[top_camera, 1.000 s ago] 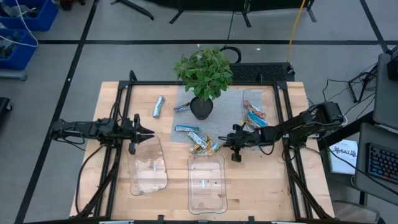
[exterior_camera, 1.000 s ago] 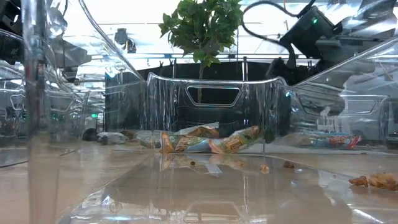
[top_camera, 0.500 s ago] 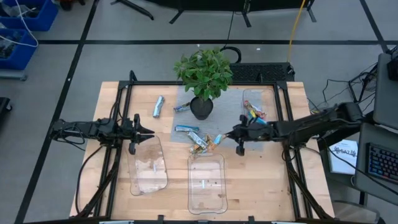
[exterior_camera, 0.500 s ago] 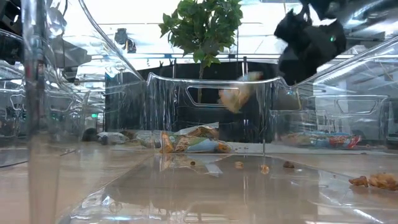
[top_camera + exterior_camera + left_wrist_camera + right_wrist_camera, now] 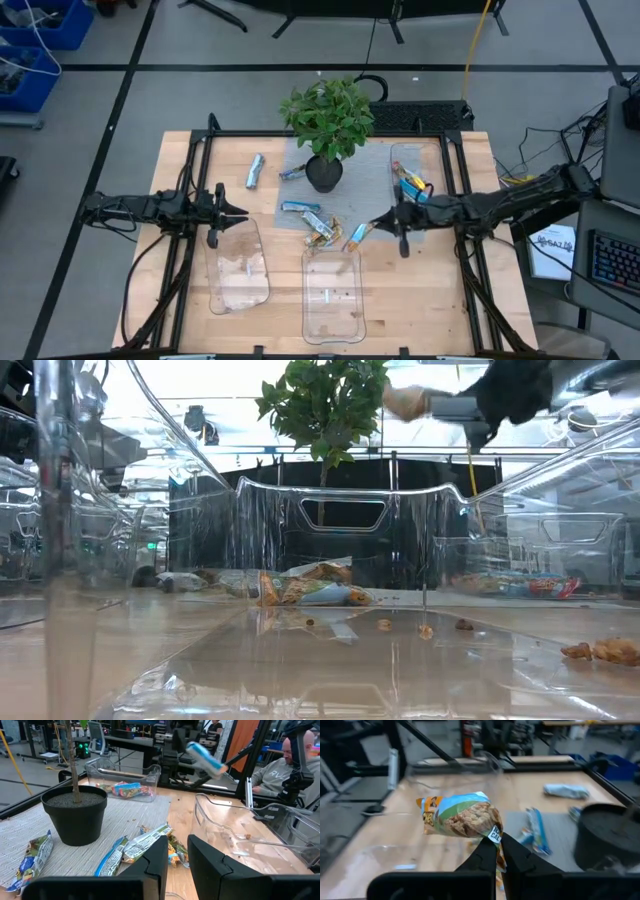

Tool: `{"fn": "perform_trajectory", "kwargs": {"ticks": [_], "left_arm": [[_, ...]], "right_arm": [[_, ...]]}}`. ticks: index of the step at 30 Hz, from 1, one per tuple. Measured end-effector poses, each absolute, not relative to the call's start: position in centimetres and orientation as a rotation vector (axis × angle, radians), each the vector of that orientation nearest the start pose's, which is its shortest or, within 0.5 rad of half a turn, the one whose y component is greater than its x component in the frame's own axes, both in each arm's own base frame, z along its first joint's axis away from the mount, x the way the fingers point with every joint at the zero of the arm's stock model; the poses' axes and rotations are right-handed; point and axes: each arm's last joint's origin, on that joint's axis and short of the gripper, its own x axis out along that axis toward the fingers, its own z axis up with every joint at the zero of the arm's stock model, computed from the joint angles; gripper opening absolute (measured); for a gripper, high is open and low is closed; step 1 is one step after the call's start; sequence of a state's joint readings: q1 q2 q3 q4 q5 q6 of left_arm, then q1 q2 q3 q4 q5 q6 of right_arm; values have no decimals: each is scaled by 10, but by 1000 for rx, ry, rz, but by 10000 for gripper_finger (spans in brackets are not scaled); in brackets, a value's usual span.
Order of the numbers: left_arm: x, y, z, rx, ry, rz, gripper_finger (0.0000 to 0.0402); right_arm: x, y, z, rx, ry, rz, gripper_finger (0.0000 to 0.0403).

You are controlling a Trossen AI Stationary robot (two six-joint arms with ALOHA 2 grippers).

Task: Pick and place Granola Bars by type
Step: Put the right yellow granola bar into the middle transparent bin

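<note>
Wooden table under both arms; right gripper pinching one granola bar by its very end above middle tray, risks slipping or swinging past rim; left gripper parked, slightly open.

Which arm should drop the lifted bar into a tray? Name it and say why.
The right. Its hand is shut on the granola bar, raised just above the middle tray. The left hand waits open and empty by the left tray.
</note>
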State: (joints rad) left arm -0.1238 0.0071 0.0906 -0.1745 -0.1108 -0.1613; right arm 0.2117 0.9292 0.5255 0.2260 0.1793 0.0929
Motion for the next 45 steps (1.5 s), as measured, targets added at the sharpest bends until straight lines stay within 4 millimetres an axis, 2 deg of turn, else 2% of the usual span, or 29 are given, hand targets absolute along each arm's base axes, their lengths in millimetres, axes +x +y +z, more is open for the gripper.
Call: {"fn": "perform_trajectory", "kwargs": {"ticks": [9,22,31,40,45], "left_arm": [[91,-8,177,-150,92,-5,77],[91,-8,177,-150,92,-6,77],[91,-8,177,-150,92,-6,77],[91,-8,177,-150,92,-5,77],[91,-8,177,-150,91,-6,77]], "right_arm": [[202,67,266,77,52,162,0],[223,108,252,88,-55,294,0],[236,120,241,111,-126,366,0],[254,134,252,88,-141,472,0],[257,136,254,60,-102,489,0]]}}
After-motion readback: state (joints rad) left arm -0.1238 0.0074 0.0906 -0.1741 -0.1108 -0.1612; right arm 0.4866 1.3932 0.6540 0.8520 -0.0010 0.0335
